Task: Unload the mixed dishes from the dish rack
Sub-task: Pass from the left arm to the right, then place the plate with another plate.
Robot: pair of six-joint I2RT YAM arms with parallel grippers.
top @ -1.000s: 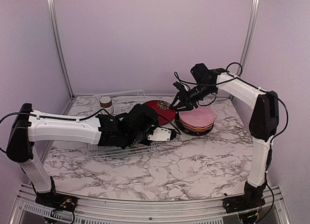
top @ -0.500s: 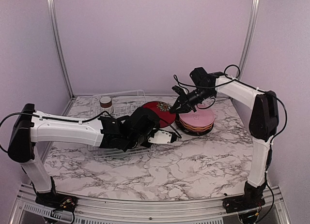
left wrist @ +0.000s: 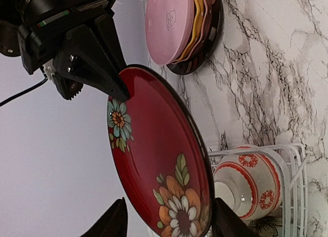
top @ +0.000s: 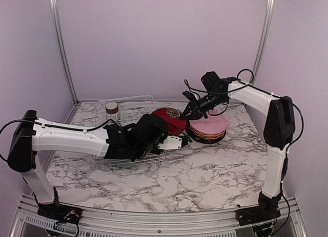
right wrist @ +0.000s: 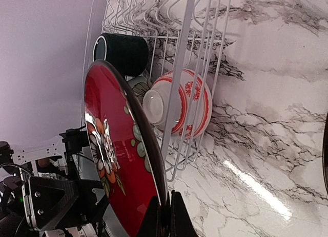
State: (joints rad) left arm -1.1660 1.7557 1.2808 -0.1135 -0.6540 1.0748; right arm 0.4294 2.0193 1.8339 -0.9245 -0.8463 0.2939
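Right jaws pinch red plate, floral bowl in rack

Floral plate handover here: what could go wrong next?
1. The right gripper pinches the floral red plate only by its rim, while the left gripper stands open around it; the plate may pivot or slip.
2. It hangs near the stack of plates; a swing could knock them.

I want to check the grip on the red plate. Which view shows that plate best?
Left wrist: the red plate shows most of its flowered face, the right gripper pinching its rim. Right wrist shows it steeply slanted; top view shows it small and partly hidden.
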